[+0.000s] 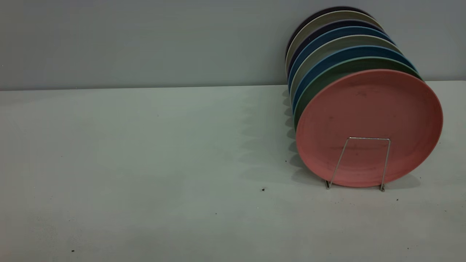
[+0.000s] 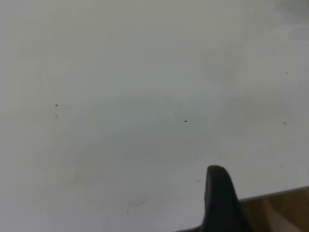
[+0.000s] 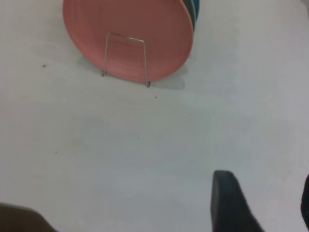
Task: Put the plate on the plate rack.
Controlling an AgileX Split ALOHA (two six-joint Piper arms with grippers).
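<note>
The salmon-pink plate (image 1: 367,120) stands upright in the front slot of the silver wire plate rack (image 1: 368,138) at the right of the table, leaning against the plates behind it. The right wrist view also shows the plate (image 3: 130,19) and the rack's front loop (image 3: 126,37), far off. My right gripper (image 3: 263,191) is open and empty, well away from the rack over bare table. My left gripper (image 2: 263,193) shows a single dark finger (image 2: 219,195) above bare table near its edge and holds nothing. Neither gripper shows in the exterior view.
Behind the pink plate stand a teal-green plate (image 1: 324,82), blue plates (image 1: 316,65) and several grey and dark ones. The grey table (image 1: 145,163) stretches left of the rack, with a wall behind. A wooden floor (image 2: 285,208) shows past the table edge.
</note>
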